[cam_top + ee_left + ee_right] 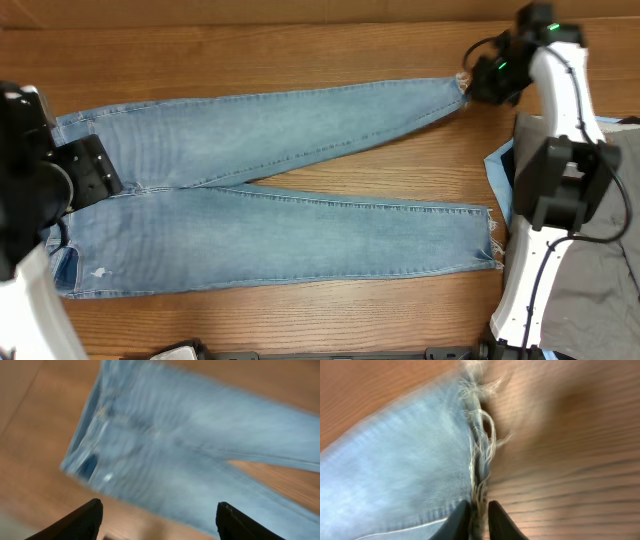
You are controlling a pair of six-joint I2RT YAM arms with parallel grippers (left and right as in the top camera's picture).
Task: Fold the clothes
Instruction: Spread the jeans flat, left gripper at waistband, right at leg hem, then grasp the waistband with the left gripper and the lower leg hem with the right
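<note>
The light-blue jeans lie flat on the wooden table, waistband at the left, both legs spread toward the right. My right gripper is opening at the frayed hem of the far leg at the upper right; in the right wrist view its fingertips are at the fringe. My left gripper is open and empty, raised above the table near the waistband, whose top part shows blurred below it. In the overhead view the left arm covers the waistband corner.
A grey garment and a bright blue item lie at the right edge, beside the right arm's base. The near leg's frayed hem ends close to them. Bare wood runs along the far and near sides.
</note>
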